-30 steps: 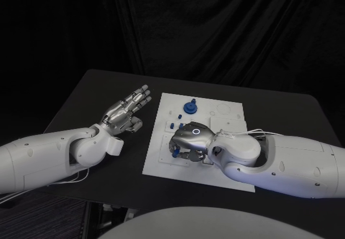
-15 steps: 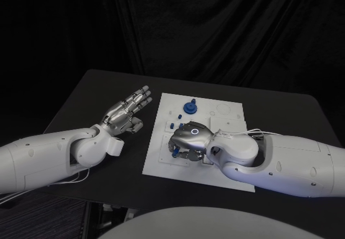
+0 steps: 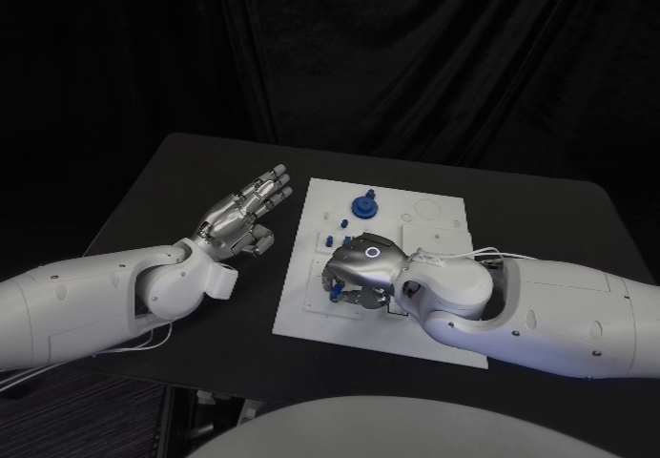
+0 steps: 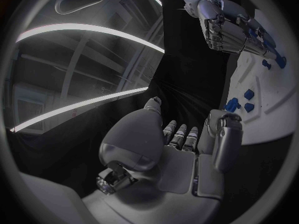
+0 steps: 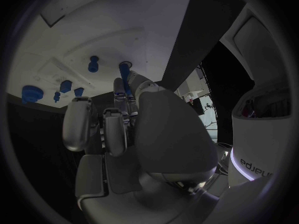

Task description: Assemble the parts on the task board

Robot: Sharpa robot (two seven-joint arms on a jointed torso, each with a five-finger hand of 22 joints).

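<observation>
A: Black tabletop [image 3: 165, 191], white task board [image 3: 438, 221] at its middle. Right hand [image 3: 360, 277] sits low over the board's near part, fingers curled down; grasping a part or not, I cannot tell.

B: Risk?

A: Blocked sight, probably; a part could seat crooked. Blue parts [image 3: 364, 205] stand beyond that hand. Left hand [image 3: 245, 212] hovers beside the board, fingers spread, holding nothing.

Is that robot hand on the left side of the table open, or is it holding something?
Open. The silver left robot hand hovers above the black table, beside the white task board, fingers spread, holding nothing.
</observation>
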